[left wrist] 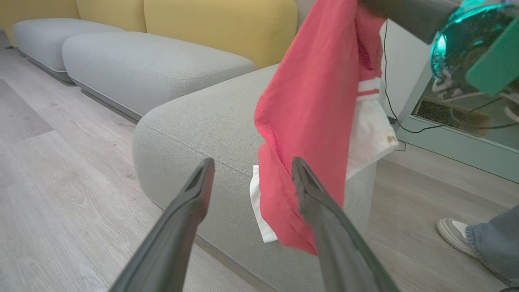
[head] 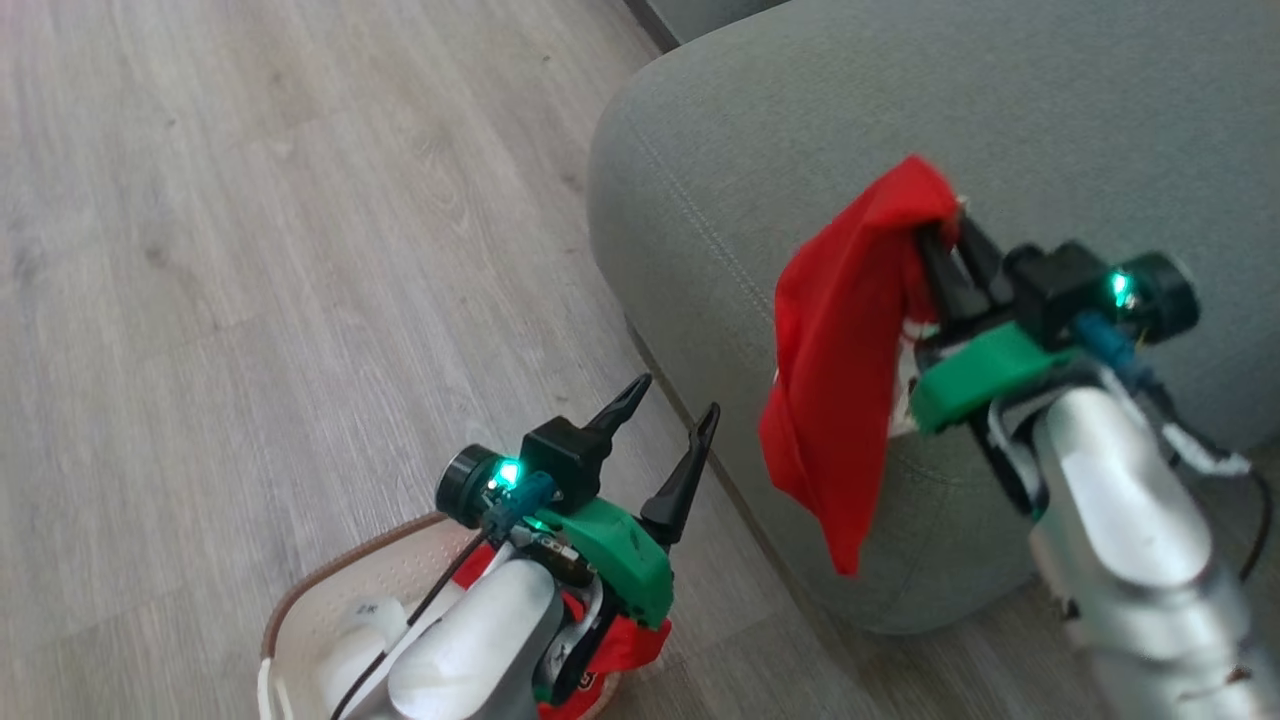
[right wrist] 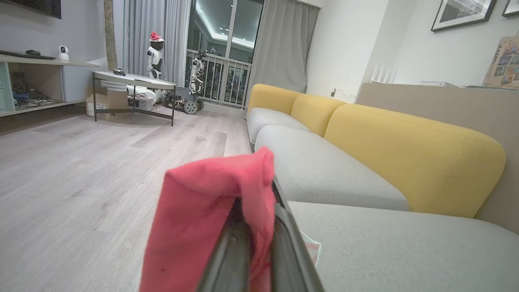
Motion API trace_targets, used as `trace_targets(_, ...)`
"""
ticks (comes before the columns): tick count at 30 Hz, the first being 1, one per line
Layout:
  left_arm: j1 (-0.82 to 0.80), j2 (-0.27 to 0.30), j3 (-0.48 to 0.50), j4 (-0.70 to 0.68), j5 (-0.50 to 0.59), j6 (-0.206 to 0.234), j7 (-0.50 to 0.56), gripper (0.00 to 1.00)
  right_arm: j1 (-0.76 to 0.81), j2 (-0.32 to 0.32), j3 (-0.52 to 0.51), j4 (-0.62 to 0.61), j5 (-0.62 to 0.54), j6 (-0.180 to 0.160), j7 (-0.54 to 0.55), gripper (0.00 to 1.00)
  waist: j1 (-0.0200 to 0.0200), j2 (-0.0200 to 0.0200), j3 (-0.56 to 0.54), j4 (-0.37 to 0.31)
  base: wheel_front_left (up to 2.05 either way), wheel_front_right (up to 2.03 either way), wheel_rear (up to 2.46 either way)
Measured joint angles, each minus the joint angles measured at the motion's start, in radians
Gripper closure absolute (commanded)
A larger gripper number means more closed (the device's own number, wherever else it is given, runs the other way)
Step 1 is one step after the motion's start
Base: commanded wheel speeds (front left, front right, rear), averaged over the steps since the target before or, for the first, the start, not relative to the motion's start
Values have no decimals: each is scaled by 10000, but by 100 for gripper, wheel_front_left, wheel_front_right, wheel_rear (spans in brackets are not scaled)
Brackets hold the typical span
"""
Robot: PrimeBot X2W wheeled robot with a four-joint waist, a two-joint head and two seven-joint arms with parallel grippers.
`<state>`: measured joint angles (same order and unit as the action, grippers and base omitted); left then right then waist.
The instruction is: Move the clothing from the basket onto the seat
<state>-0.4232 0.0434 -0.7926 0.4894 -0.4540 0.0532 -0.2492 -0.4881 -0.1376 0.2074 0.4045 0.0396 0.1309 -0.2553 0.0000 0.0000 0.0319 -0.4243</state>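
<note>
My right gripper [head: 945,232] is shut on a red garment [head: 850,350] with white trim, which hangs in the air over the near corner of the grey-green seat [head: 820,110]. The same red garment [left wrist: 316,121] dangles in front of the seat [left wrist: 194,121] in the left wrist view, and it drapes over my right fingers as red cloth [right wrist: 211,219]. My left gripper [head: 672,420] stands open above the cream basket [head: 330,600], fingers spread with nothing between them. More red clothing [head: 620,650] lies in the basket under the left wrist.
Wooden floor [head: 250,250] spreads to the left of the seat. Further grey cushions [left wrist: 142,65] with yellow backrests [right wrist: 405,158] run along the sofa. A person's shoe [left wrist: 456,235] stands on the floor at right. A round table [right wrist: 134,81] stands far off.
</note>
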Motion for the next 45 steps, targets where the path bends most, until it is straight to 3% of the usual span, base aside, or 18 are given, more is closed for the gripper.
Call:
trace_targets(7,-10,4,247,8,276,12,0,0,-1621,-554,165,934,568,2,0,100,0,0,289,414,0,0,0)
trace_targets(14,-244,205,637,-265,660,92,0,0,-4383,-1392,-25,2173,1241,0,0,100,0,0,1158,889,0,0,0)
trace_targets(29,-1406,1172,936,-2180,1277,506,428,0,-10045,-3235,-945,4669,713,2,263,100,1,0,3947,1707,0,0,0)
trace_targets(36,-1615,1338,838,-2807,1595,621,807,0,-10392,-3193,-2000,5613,477,2,163,100,1,0,4989,1956,0,0,0)
trace_targets(45,-1889,1687,790,-3313,1781,709,1087,0,-9972,-2414,-3935,5875,-520,2,25,100,3,0,6293,1977,0,0,0)
